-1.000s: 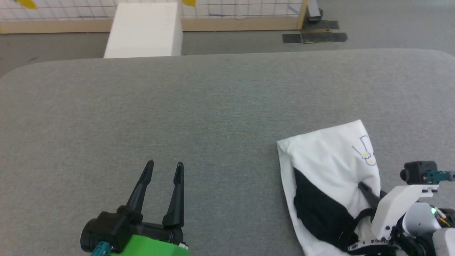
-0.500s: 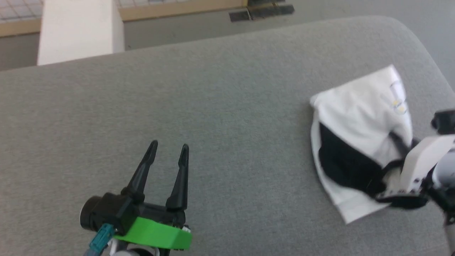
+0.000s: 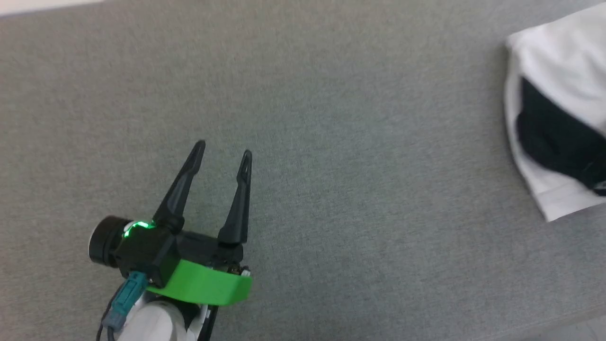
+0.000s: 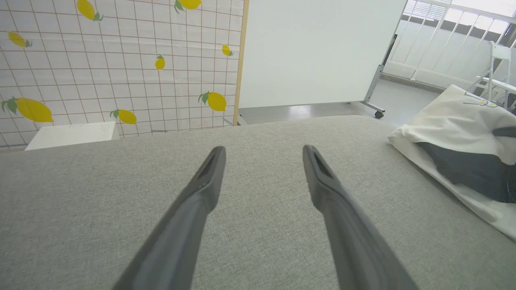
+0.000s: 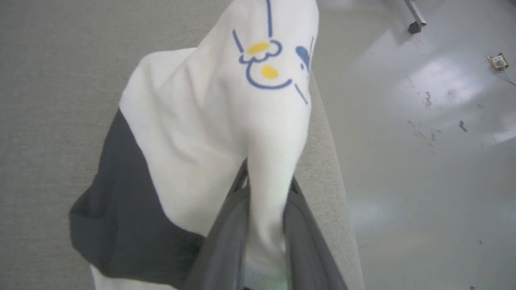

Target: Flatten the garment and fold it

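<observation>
One garment (image 5: 193,141) at the right edge of the desk (image 5: 48,80), held by the right gripper (image 5: 267,177)

The right wrist view shows the hold: two fingers clamped on one white fold, with one yellow-and-blue print (image 5: 262,60) above and one black sleeve patch (image 5: 117,201) beside it; the head view adds the left gripper (image 3: 223,149), its two fingers spread wide and empty, over the desk well apart from the garment

free: table (image 3: 331,142) ahead of left end effector (image 3: 223,148) | obstacle: garment (image 3: 554,61) at right
</observation>
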You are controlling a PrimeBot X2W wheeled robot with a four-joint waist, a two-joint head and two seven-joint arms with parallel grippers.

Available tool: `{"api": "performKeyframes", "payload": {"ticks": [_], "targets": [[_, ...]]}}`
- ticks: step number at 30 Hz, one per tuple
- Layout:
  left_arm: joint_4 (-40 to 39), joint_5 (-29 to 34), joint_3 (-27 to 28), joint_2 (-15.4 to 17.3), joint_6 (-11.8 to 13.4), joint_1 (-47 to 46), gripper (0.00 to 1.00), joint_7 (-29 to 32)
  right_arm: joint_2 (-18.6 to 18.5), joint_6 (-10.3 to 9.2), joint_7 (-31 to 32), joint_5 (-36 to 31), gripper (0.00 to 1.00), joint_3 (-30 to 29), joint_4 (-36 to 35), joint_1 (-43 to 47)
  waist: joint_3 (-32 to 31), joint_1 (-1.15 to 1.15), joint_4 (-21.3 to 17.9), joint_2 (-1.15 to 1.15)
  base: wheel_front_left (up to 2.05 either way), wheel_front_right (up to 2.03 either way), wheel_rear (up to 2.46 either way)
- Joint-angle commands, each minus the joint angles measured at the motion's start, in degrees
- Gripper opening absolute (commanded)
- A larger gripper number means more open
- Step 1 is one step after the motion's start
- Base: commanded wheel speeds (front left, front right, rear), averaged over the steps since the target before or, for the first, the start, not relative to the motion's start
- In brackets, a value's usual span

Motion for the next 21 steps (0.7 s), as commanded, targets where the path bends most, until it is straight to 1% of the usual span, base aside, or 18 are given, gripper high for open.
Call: {"api": "performKeyframes", "payload": {"ticks": [1,2,6,10,12,13,14,16,21], "targets": [[-0.5,0.87,-0.11,0.43,0.47,-1.47,1.0,0.29,-1.02,-0.1,-0.72,-0.43,0.0,-0.47,0.72,-1.31,5.38,-0.01,0.75,0.0,0.0,0.0,0.0],[-0.76,1.32,-0.31,0.47,0.59,-1.84,1.0,0.52,-1.84,-0.1,-1.19,-0.39,0.0,-0.54,1.39,-1.93,6.16,-0.01,0.83,0.0,0.0,0.0,0.0],[-1.42,2.2,-0.61,0.9,0.68,-2.89,1.0,1.35,-3.12,-0.1,-2.9,-0.82,0.0,-2.32,4.76,-4.55,8.76,-0.01,0.96,0.0,0.0,0.0,0.0],[-1.86,3.29,-0.86,1.05,1.04,-3.66,1.0,1.18,-4.55,-0.1,-5.61,-2.48,0.0,-3.01,8.74,-6.07,10.07,-0.01,1.38,0.0,0.0,0.0,0.0],[-2.01,3.88,-0.9,1.17,1.35,-3.85,1.0,1.11,-4.64,-0.1,-6.56,-3.07,0.0,-3.29,10.95,-6.55,10.35,-0.01,1.41,0.0,0.0,0.0,0.0],[-2.09,4.16,-0.85,1.18,1.58,-3.93,1.0,1.05,-4.56,-0.1,-6.74,-3.35,0.14,-3.39,11.92,-6.68,10.43,-0.01,1.4,0.0,0.0,0.0,0.0],[-2.17,4.37,-0.81,1.15,1.83,-4.02,1.0,1.0,-4.35,-0.1,-7.02,-3.71,0.37,-3.61,13.02,-6.85,10.47,-0.01,1.38,0.0,0.0,0.0,0.0],[-2.18,4.45,-0.59,0.96,2.33,-4.02,1.0,0.9,-3.89,-0.1,-7.78,-4.51,1.0,-3.95,14.66,-7.11,10.18,-0.01,1.34,0.0,0.0,0.0,0.0],[-1.78,2.56,0.51,-0.43,3.57,-3.21,1.0,-0.16,-3.54,-0.1,-9.44,-5.82,1.0,-3.6,16.74,-7.53,7.75,-0.01,1.35,0.0,0.0,0.0,0.0]]}}
